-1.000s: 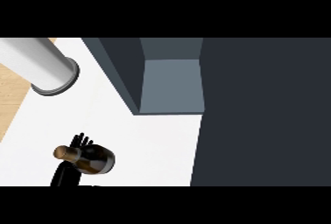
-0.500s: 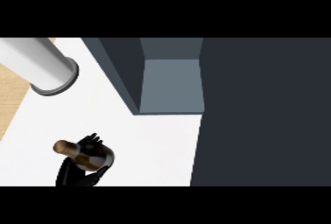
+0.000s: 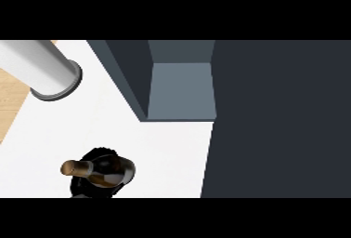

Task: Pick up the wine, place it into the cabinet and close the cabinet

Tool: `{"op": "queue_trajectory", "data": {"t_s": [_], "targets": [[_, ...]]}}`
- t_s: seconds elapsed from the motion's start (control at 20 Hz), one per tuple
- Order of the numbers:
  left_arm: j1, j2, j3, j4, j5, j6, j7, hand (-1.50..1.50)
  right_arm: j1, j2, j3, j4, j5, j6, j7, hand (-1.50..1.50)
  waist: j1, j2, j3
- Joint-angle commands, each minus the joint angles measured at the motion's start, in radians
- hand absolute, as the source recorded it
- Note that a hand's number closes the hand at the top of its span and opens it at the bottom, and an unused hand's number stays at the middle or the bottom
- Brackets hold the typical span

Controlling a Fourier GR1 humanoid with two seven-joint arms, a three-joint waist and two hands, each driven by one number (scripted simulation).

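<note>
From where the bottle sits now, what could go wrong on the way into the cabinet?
1. The robot hand is mostly hidden under the bottle, so the hold can't be judged; the bottle might slip when lifted.
2. The cabinet opening looks narrow, and its left wall lies on the bottle's path, so the bottle could clip that wall.

Dark brown wine (image 3: 109, 172); slate-grey cabinet (image 3: 179, 90); white counter (image 3: 103, 130).

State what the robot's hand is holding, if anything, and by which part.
A black hand is curled round the wine bottle, gripping its dark body from behind and below; the cork-topped neck sticks out free. Which hand it is cannot be told.
</note>
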Motion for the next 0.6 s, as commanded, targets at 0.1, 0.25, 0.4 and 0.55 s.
{"op": "queue_trajectory", "data": {"t_s": [0.1,0.25,0.4,0.55], "targets": [[-0.049,-0.053,0.038,0.000,0.058,0.059,0.020,1.50,0.063,0.006,-0.010,-0.063,-0.043,0.013,-0.001,-1.50,0.001,0.001,-0.004],[-0.150,0.001,0.147,0.064,0.143,0.127,0.088,1.50,0.029,0.007,-0.010,-0.067,-0.047,0.009,0.009,-1.50,-0.005,0.003,-0.005],[-0.153,0.009,0.146,0.062,0.150,0.120,0.070,1.50,0.007,-0.012,-0.036,-0.118,-0.067,-0.006,0.084,-1.50,-0.003,0.002,-0.005],[-0.110,0.000,0.125,0.042,0.138,0.102,0.016,1.50,0.035,-0.038,-0.120,-0.046,-0.150,0.065,0.006,-1.50,0.000,0.002,-0.004]]}}
